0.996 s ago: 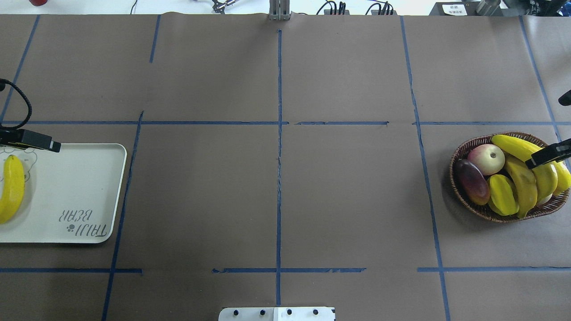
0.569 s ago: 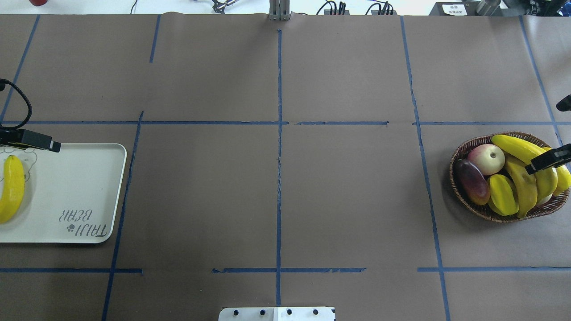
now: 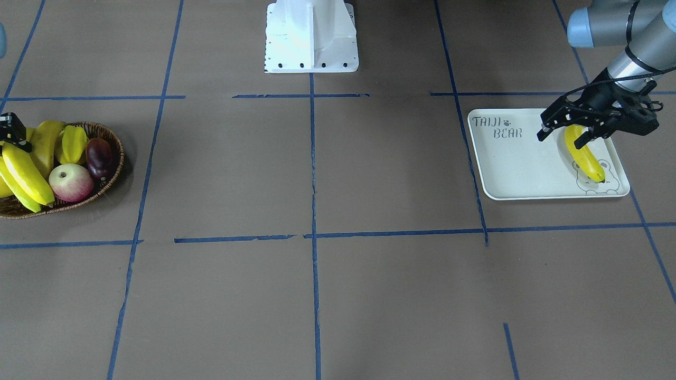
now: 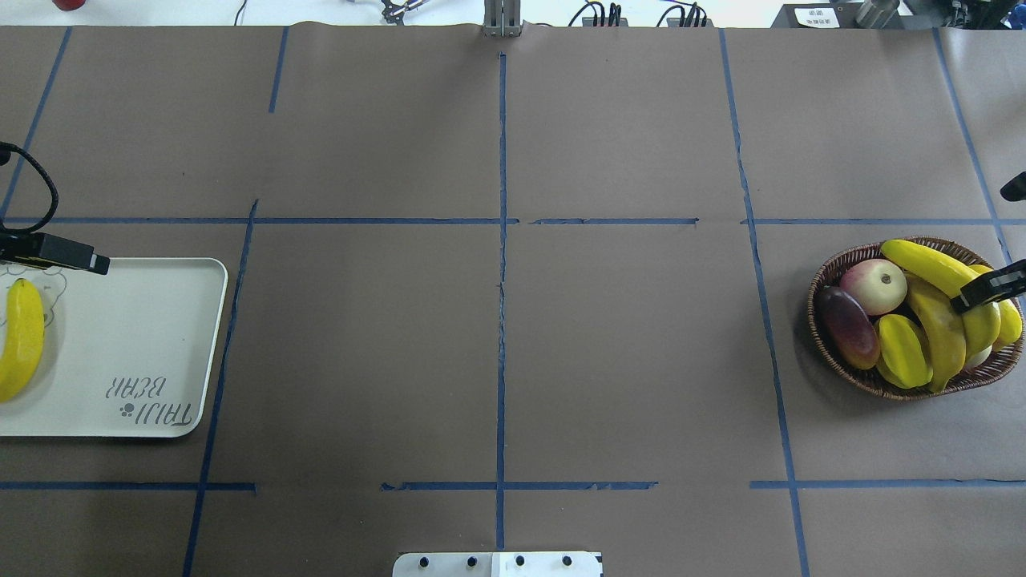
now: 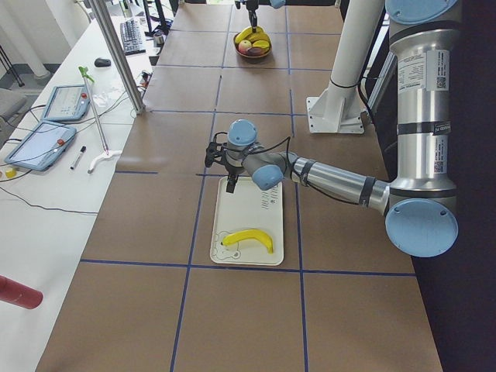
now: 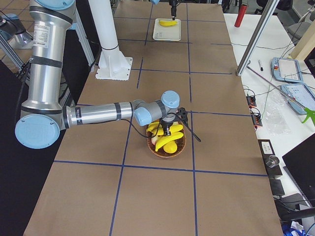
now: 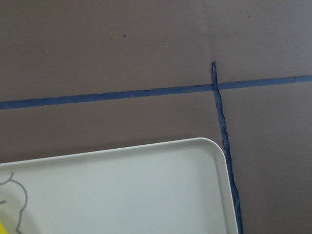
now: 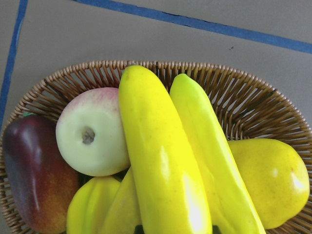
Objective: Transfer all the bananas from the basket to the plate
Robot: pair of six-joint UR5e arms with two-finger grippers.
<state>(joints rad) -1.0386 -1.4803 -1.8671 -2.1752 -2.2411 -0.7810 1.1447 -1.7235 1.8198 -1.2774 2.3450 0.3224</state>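
Three bananas lie in the wicker basket (image 4: 827, 268) at the table's right end, the top one (image 4: 922, 260) across the others (image 4: 944, 332). My right gripper (image 6: 168, 132) hangs low over them, closed on the top one; one black finger (image 4: 990, 287) crosses the bananas. In the right wrist view the top banana (image 8: 161, 161) fills the middle beside a second one (image 8: 214, 165). At the left end one banana (image 3: 583, 155) lies on the cream plate (image 3: 515, 166). My left gripper (image 3: 562, 138) hovers open high above the plate, holding nothing.
The basket also holds an apple (image 4: 874, 286), a dark red mango (image 4: 848, 327), a star fruit (image 4: 904, 349) and a yellow pear (image 8: 273, 180). The robot's white base (image 3: 311, 37) stands at the near middle. Blue tape lines cross the brown table cover.
My right gripper's finger has shifted a little lower over the bananas in the basket. The left gripper and the banana on the plate have not moved.
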